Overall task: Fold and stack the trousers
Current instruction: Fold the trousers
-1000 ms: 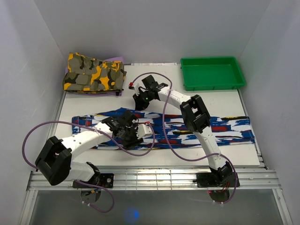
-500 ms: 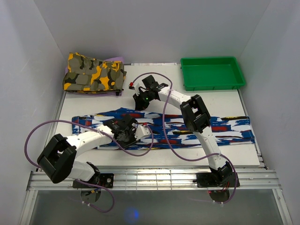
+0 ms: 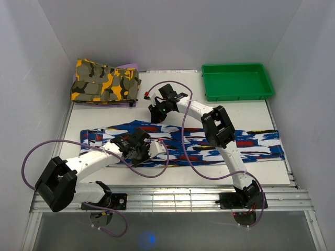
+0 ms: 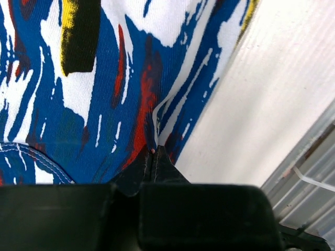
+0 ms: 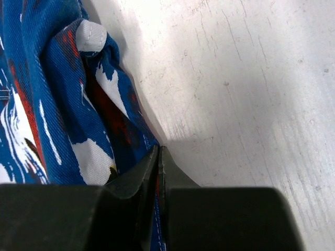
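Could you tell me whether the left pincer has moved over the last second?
Yes. The left pincer has slid left in the top view, away from the green tray.

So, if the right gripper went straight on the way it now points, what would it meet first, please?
The right gripper is shut on the far edge of the trousers, so it would probably press straight into the white table right at that edge, though depth is hard to read.

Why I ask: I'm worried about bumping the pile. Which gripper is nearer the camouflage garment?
Right. The right gripper pinches the far edge of the trousers, just right of and nearer than the camouflage garment. The left gripper pinches their near edge, farther away.
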### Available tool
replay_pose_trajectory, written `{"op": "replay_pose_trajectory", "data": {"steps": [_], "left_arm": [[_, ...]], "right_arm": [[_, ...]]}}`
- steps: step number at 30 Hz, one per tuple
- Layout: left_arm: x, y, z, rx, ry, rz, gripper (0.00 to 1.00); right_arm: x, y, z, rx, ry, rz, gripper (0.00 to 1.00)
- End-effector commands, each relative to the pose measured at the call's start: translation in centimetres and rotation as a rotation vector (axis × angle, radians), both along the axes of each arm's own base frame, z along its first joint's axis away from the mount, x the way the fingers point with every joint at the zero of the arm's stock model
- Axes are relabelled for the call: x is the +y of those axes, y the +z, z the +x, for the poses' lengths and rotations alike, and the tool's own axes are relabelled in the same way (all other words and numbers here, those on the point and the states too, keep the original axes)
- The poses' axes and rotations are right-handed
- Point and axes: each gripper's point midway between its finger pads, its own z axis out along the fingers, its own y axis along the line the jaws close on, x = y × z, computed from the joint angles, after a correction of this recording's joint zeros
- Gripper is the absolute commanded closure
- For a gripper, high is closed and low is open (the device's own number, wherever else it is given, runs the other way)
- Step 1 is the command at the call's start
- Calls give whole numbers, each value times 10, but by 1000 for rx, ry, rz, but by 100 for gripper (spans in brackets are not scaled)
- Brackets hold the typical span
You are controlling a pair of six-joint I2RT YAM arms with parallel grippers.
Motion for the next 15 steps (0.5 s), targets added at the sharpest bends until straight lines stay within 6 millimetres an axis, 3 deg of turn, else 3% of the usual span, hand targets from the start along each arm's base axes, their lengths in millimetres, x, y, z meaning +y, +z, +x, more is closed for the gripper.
{"op": "replay_pose_trajectory", "data": {"steps": [1,15], "left_arm": [[2,3,-24,71,-40,-36,100],[5,-7,-39,138,-78,-29,100]], "right_arm": [[-19,-29,14,-39,-52,-97,92],[-19,-28,14,-42,-59,-101,92]]}}
